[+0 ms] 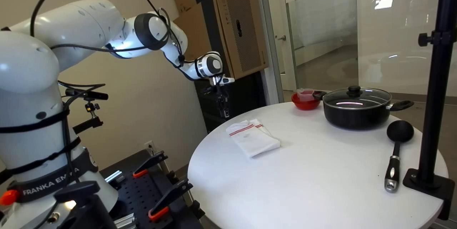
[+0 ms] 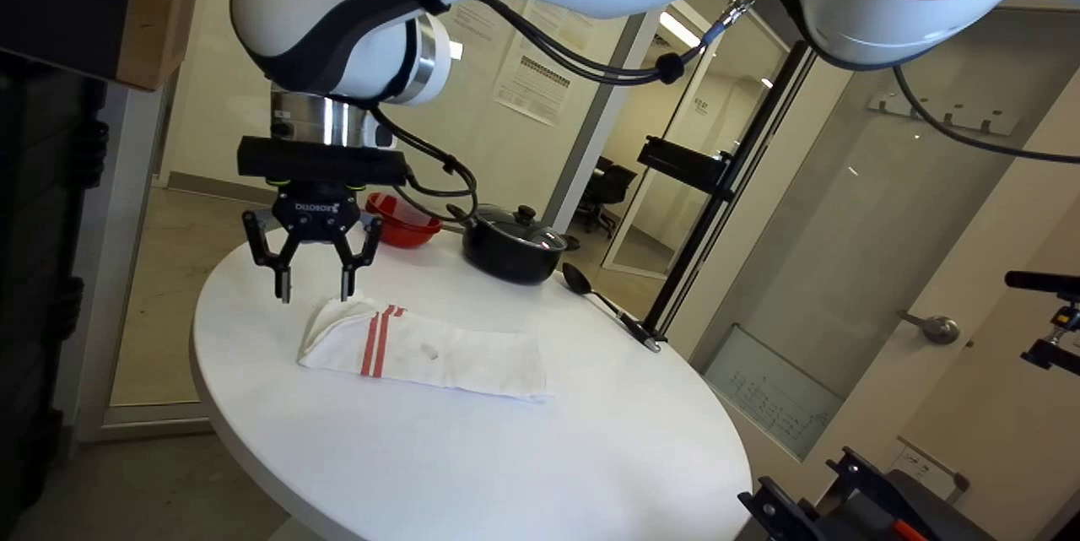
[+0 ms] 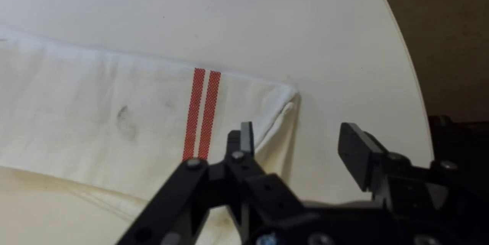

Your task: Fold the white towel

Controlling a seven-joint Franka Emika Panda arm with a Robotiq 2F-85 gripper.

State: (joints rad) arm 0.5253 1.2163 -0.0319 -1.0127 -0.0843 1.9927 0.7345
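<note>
A white towel with red stripes lies folded in a long strip on the white round table, seen in both exterior views [image 1: 251,139] [image 2: 460,355] and in the wrist view [image 3: 95,119]. Its striped end points toward the table edge, and its layers are slightly spread and lifted there. My gripper [image 2: 315,294] is open and empty above the table, over the striped end. It also shows in an exterior view [image 1: 224,111], seen nearly side-on. In the wrist view my gripper [image 3: 296,141] has one finger over the towel's end and the other over bare table. It does not touch the towel.
A black lidded pot [image 1: 355,114], a red bowl [image 1: 306,104] with a clear container and a black ladle [image 1: 395,154] stand or lie on the far side of the table. A black pole [image 1: 433,96] is clamped at the edge. Cardboard boxes [image 1: 242,32] stand behind the arm.
</note>
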